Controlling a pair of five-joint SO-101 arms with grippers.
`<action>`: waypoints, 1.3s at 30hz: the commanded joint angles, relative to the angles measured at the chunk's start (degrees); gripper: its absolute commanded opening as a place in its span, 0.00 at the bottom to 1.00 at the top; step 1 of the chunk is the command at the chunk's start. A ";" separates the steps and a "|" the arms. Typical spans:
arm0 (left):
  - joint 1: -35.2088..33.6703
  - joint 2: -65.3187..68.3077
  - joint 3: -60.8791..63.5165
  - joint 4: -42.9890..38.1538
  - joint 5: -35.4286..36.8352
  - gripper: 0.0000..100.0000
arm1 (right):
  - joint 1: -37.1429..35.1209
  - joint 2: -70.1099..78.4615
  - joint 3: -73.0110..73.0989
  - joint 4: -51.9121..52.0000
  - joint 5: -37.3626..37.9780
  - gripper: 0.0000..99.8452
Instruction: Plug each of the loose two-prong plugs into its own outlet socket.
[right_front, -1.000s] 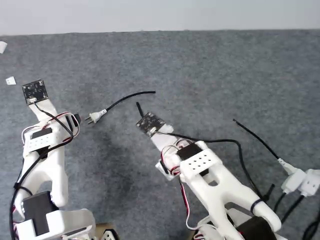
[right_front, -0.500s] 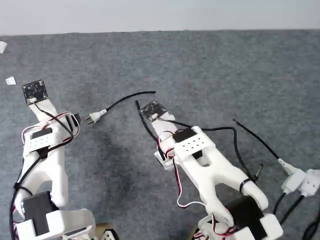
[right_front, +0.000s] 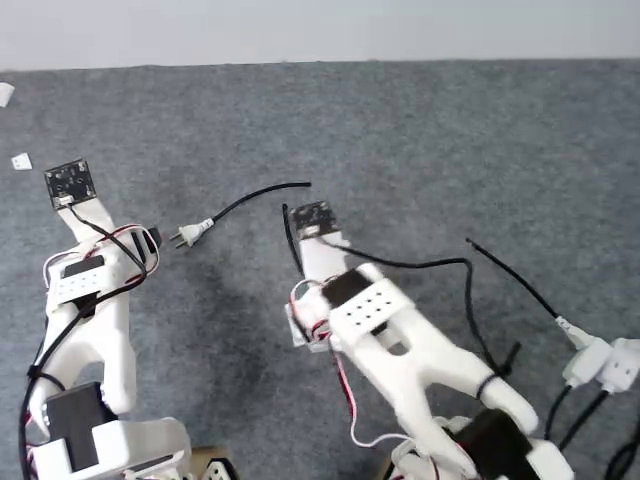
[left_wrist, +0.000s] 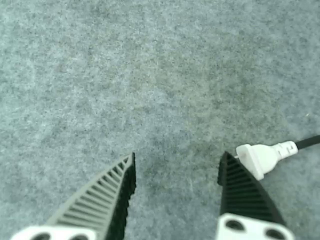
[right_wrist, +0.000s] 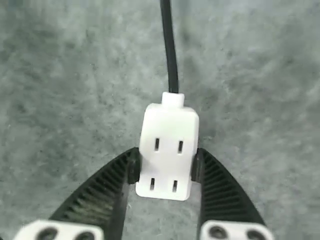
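Your right fingers (right_wrist: 212, 180) clamp the white rectangular plastic outlet socket (right_wrist: 167, 145) at the middle of the grey felt tabletop (right_front: 450, 130). Your left fingers (left_wrist: 115, 192) gape wide, empty, the white two-prong plug (left_wrist: 260, 157) lying just beside them.

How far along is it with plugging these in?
Done: nothing I can confirm. In hand: the right gripper is shut on a white outlet socket. The left gripper is open beside a loose plug lying on the carpet. Left: picking that plug up and pushing it in.
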 joint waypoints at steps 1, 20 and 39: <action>-0.18 -2.55 -0.48 -1.32 -0.35 0.26 | -1.10 2.59 -2.46 -2.95 -1.76 0.14; 0.62 -2.64 -0.40 -0.97 -2.64 0.26 | -0.57 3.30 -6.51 3.12 8.18 0.27; 4.84 -1.85 -3.82 7.56 -5.19 0.26 | 23.87 -10.42 -3.60 1.19 5.80 0.01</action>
